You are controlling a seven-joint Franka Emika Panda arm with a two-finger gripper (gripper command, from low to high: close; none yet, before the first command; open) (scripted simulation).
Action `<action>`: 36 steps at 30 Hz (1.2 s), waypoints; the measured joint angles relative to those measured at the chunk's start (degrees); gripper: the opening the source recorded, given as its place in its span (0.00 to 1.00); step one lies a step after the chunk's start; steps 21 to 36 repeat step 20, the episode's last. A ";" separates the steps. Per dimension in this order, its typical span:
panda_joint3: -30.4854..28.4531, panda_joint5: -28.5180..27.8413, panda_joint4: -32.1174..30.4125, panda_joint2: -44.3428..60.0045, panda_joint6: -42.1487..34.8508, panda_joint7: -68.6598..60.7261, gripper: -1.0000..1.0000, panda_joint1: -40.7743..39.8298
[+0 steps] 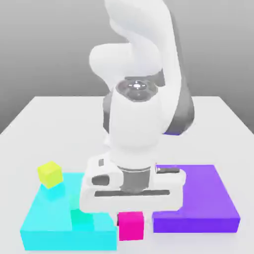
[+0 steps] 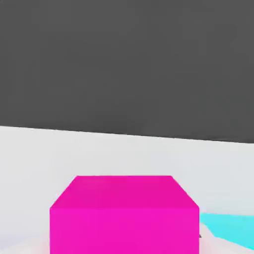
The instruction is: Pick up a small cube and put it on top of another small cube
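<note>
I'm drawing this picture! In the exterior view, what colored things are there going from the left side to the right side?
Yellow cube → cyan slab → teal-green cube → magenta cube → purple slab.

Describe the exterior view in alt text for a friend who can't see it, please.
A white robot arm reaches down over a small magenta cube on a white table, between a cyan slab and a purple slab. A yellow cube and a teal cube sit on the cyan slab.
</note>
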 joint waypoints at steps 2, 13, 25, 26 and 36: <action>-2.50 -0.57 -2.48 -4.16 -2.01 4.48 0.00 -4.42; -9.15 -2.22 -15.09 -22.95 -9.50 20.62 0.00 -19.94; -9.92 -0.30 -16.95 -15.88 -0.69 18.87 1.00 -19.41; -9.92 -0.30 -16.95 -15.88 -0.69 18.87 1.00 -19.41; -9.92 -0.30 -16.95 -15.88 -0.69 18.87 1.00 -19.41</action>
